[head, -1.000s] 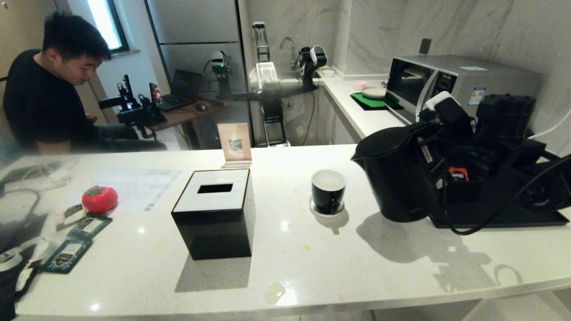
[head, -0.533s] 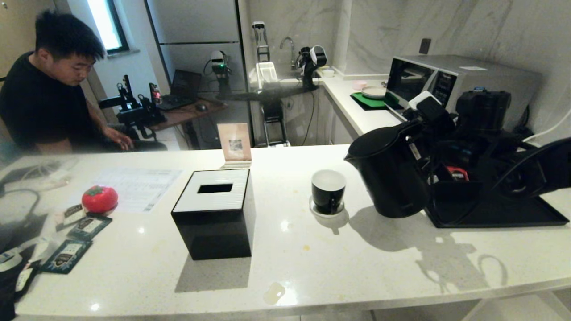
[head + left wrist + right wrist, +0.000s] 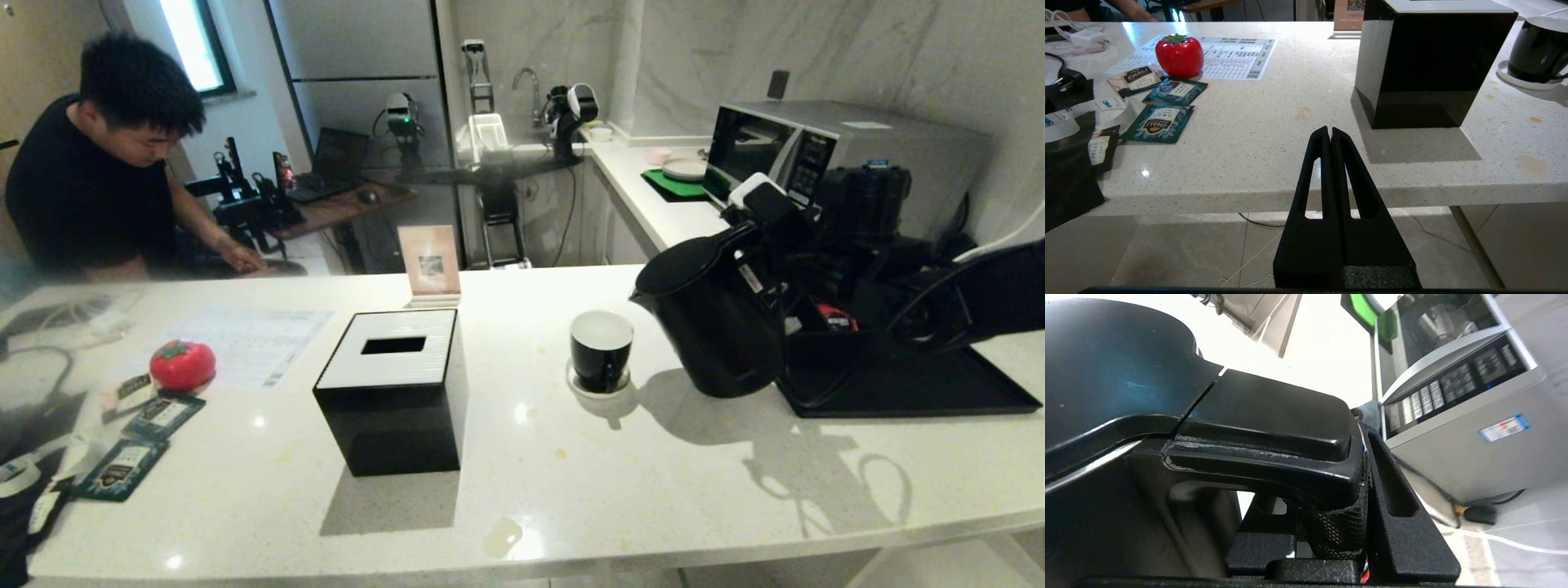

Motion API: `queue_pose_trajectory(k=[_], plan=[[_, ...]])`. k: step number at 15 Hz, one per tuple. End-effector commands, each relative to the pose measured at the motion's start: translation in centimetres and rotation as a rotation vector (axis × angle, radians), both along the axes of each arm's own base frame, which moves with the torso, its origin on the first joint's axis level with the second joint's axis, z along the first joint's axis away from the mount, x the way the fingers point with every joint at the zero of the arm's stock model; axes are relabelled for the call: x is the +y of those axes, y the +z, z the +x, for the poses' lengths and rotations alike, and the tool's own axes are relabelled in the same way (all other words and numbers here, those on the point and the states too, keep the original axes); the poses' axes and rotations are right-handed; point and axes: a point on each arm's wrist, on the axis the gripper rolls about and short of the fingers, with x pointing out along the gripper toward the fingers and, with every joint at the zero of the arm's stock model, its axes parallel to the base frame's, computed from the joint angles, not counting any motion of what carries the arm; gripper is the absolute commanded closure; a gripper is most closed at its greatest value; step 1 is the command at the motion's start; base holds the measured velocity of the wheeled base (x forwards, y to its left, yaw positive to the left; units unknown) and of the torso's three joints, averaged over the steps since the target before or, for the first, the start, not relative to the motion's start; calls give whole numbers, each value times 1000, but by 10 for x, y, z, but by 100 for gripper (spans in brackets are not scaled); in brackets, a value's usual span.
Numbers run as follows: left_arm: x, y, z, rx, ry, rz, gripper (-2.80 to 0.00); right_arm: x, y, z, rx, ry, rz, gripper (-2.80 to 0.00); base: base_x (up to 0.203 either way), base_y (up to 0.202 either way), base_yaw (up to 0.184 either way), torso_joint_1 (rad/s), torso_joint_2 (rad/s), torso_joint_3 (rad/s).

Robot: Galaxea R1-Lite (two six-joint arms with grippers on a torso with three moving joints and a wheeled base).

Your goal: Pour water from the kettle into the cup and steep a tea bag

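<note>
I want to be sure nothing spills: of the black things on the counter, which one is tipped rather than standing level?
The kettle, held in the right tool, leans spout-first toward the cup. The black box stands flat.

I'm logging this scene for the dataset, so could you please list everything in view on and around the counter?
kettle: one, matte black, tilted toward the cup, off the counter.
cup: one, black outside, white inside, on a white saucer, mid-counter.
tissue box: one, black with white top, left of the cup.
tomato-shaped object: one, red, far left.
teal packets: several, by the tomato.
black tray: one, right.
microwave: one, silver, behind.
person: one, black shirt, back left.
left gripper: shut, before the counter edge.
right gripper: clamped on the kettle's handle.
</note>
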Motion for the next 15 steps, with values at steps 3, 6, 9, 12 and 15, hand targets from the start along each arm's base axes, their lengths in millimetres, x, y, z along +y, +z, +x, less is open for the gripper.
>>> queue_pose_trajectory(k=[3, 6, 9, 12, 15], plan=[[0, 0, 0, 1, 1, 0, 0, 2, 3, 4, -5, 8, -55, 0, 0, 0, 0, 0, 0, 0], [0, 0, 0, 1, 1, 0, 0, 6, 6, 4, -14, -9, -86, 0, 0, 0, 0, 0, 0, 0], [0, 0, 0, 1, 1, 0, 0, 9, 8, 5, -21, -4, -121, 0, 0, 0, 0, 0, 0, 0], [0, 0, 0, 1, 1, 0, 0, 11, 9, 8, -30, 2, -154, 0, 0, 0, 0, 0, 0, 0], [0, 0, 0, 1, 1, 0, 0, 12, 12, 11, -30, 7, -185, 0, 0, 0, 0, 0, 0, 0]])
